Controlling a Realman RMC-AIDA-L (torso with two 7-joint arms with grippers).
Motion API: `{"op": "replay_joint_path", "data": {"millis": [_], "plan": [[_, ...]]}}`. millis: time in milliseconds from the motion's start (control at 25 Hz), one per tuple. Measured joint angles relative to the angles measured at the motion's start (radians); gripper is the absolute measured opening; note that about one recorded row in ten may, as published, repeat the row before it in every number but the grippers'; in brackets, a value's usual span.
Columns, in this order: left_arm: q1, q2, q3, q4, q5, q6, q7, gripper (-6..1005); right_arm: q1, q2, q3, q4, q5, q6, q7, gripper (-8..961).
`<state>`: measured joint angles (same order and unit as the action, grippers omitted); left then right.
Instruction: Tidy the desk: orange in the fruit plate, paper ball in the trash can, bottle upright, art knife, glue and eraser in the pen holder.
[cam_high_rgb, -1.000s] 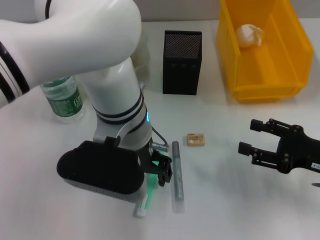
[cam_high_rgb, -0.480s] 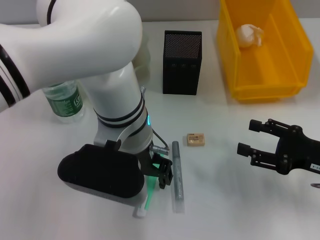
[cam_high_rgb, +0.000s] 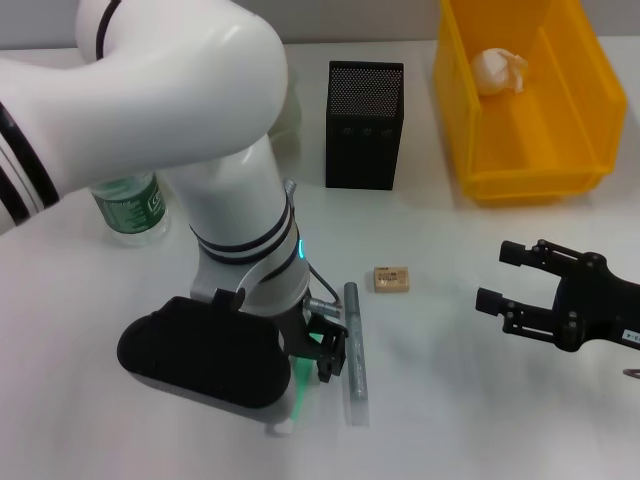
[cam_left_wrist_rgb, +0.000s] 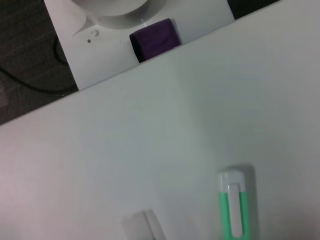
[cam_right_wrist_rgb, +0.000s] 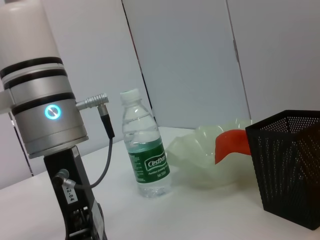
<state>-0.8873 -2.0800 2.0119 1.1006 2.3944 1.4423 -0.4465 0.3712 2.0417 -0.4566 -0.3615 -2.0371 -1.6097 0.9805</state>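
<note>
My left gripper (cam_high_rgb: 322, 352) hangs low over a green-and-white art knife (cam_high_rgb: 298, 385), which the left wrist view shows lying flat on the table (cam_left_wrist_rgb: 232, 212). Beside it lies a grey glue stick (cam_high_rgb: 352, 350). The tan eraser (cam_high_rgb: 391, 279) rests a little farther back. My right gripper (cam_high_rgb: 498, 275) hovers open at the right, holding nothing. The black mesh pen holder (cam_high_rgb: 364, 125) stands at the back. The paper ball (cam_high_rgb: 499, 70) lies in the yellow trash can (cam_high_rgb: 600, 110). The bottle (cam_right_wrist_rgb: 145, 150) stands upright. The orange (cam_right_wrist_rgb: 231, 143) sits in the fruit plate (cam_right_wrist_rgb: 200, 160).
My left arm's white body hides most of the fruit plate in the head view. The bottle (cam_high_rgb: 128, 205) stands at the left, behind that arm. Bare white table lies between the eraser and my right gripper.
My left arm has shifted slightly toward the near edge, and its wrist now covers more of the green art knife. The right arm has stayed still.
</note>
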Motion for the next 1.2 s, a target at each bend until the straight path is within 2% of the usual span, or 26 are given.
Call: {"op": "replay_joint_path", "data": {"millis": [80,480,1200], "plan": [[0.004,0.000,0.015,0.017,0.000,-0.001,-0.014,502,-0.001,0.000,0.000,0.000,0.000,-0.001,-0.001,775],[0.008,0.000,0.048,0.041,0.008,-0.022,-0.046,484,-0.003,0.000,-0.001,-0.001,-0.003,-0.001,-0.013,774],[0.009,0.000,0.050,0.056,0.037,-0.015,-0.064,437,-0.006,0.003,0.000,-0.001,-0.009,-0.009,-0.013,775]]}}
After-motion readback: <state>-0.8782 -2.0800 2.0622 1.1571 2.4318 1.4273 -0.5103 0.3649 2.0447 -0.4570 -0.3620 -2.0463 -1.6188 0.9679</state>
